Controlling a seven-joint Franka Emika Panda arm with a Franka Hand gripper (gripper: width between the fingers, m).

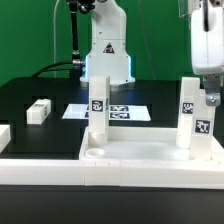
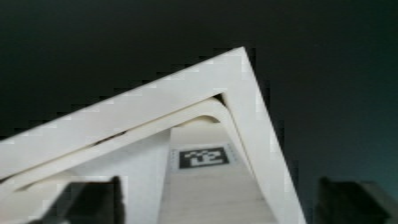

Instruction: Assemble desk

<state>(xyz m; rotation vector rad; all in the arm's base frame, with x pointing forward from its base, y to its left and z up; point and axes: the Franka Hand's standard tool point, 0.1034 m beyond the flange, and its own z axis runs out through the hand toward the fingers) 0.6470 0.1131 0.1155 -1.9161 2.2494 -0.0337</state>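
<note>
My fingers: two dark tips at the edge of the wrist view, one on each side, set wide apart. An upright white leg between them, nothing touched. A corner of the desk panel lies beyond the gap, apart from both tips.

In the exterior view my fingers hang at the exterior view's right, beside the upper end of a right leg. Contact with it: cannot tell, the picture is too coarse there.

Desk panel: white, rectangular, with a raised rim, lying flat on the black worktop at the near edge. Long axis runs from the exterior view's left to its right. Wrist view shows the rim as stepped white ridges meeting at a sharp corner, with a small black-and-white tag on the upright leg inside the corner.

Legs: three white blocks stand upright on the panel, long axes vertical. The left leg rises from the panel's left end; the other two rise near its right end. Each carries black-and-white tags on its face.

Further out: a loose leg lies on its side on the worktop, well left of the panel. The marker board lies flat behind the panel and the left leg. A white rail runs along the near edge.
</note>
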